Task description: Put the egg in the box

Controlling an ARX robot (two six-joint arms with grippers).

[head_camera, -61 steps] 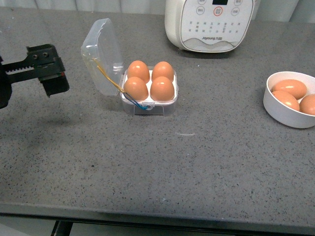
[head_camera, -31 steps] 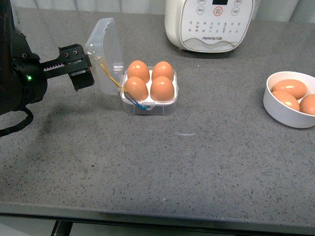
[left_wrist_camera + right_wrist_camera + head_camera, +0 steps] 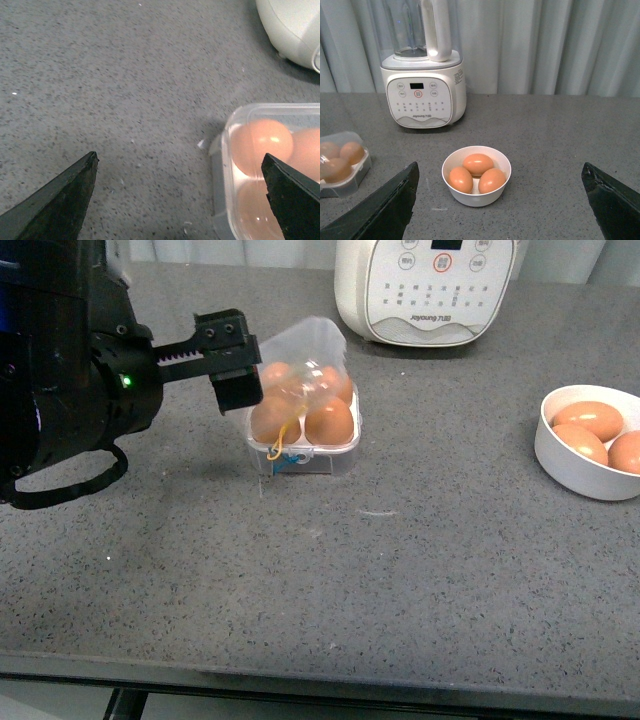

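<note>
Clear plastic box (image 3: 303, 405) near the counter's far edge, lid tipping over four brown eggs.
Left gripper (image 3: 228, 368), fingers apart, touches its left side; right gripper (image 3: 500, 210), spread, stays well away.

— What sits on the grey speckled countertop (image 3: 420, 570)?
— The box (image 3: 303, 427) of eggs, a white bowl (image 3: 585, 465) with eggs well apart, and a white appliance (image 3: 430, 290) behind.

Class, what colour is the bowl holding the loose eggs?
White; the bowl shows best in the right wrist view.
</note>
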